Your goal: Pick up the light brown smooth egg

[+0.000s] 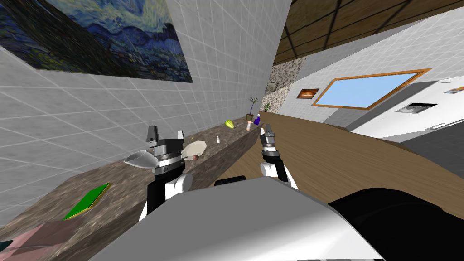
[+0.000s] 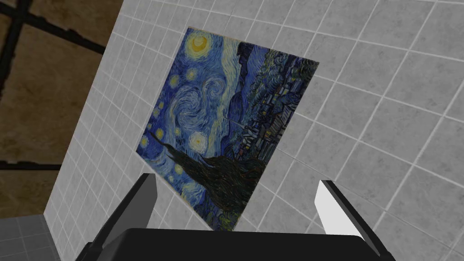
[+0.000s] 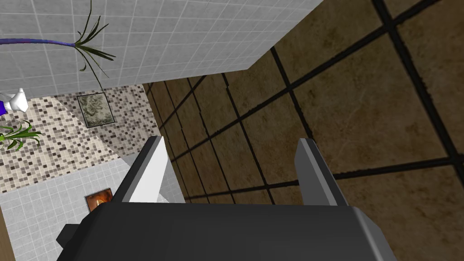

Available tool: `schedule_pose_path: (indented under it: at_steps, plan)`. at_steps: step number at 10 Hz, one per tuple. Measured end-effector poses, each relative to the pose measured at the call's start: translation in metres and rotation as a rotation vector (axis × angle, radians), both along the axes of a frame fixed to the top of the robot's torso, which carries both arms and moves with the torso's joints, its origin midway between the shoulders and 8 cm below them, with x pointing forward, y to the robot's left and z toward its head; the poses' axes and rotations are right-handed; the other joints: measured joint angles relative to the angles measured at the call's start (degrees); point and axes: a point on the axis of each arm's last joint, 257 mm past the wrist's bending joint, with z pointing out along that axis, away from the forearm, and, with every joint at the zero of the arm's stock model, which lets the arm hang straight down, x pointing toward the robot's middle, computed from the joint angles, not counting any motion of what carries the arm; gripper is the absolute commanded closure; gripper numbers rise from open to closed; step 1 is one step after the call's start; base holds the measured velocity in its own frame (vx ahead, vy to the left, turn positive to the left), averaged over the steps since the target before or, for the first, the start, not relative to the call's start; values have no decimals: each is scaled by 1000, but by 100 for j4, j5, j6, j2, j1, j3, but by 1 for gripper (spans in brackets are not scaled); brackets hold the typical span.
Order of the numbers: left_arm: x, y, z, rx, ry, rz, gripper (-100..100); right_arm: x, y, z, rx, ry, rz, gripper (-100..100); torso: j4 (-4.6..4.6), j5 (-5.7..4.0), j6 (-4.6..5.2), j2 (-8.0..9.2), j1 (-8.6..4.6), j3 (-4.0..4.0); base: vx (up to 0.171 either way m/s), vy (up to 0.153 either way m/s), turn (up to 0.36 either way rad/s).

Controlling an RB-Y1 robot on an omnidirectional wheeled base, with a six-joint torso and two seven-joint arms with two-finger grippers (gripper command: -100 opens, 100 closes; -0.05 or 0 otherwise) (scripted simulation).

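The egg (image 1: 195,157) is a small brown ball on the mottled stone counter (image 1: 113,181), touching the near edge of a pale plate (image 1: 195,147). My left gripper (image 1: 166,133) is raised over the counter just to the near side of the egg, pointing up at the tiled wall. Its fingers (image 2: 144,199) stand wide apart with nothing between them. My right gripper (image 1: 268,131) is held up off the counter's open side, over the wooden floor. It is open too, with its fingers (image 3: 149,170) bare.
A light cone-shaped bowl (image 1: 138,158) sits beside my left wrist. A green book (image 1: 88,200) lies nearer along the counter. Farther along stand a small shaker (image 1: 218,139), a yellow-green fruit (image 1: 229,123), a blue spray bottle (image 1: 257,119) and a potted plant (image 1: 251,108).
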Motion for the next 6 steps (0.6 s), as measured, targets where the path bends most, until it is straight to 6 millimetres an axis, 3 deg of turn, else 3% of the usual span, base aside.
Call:
schedule_pose_path:
  at_steps: [4, 6]
  plan:
    - [7, 0, -15, 49, 62, -29, -100, 0, 0, 0, 0, 0, 0, 0, 4, -2, 0, 18, -11, 10, -46, -38, 44]
    - [16, 8, -36, 50, 131, -40, -100, 0, 0, 0, 0, 0, 0, 0, 6, -6, -1, 28, -26, 16, -75, -69, 80]
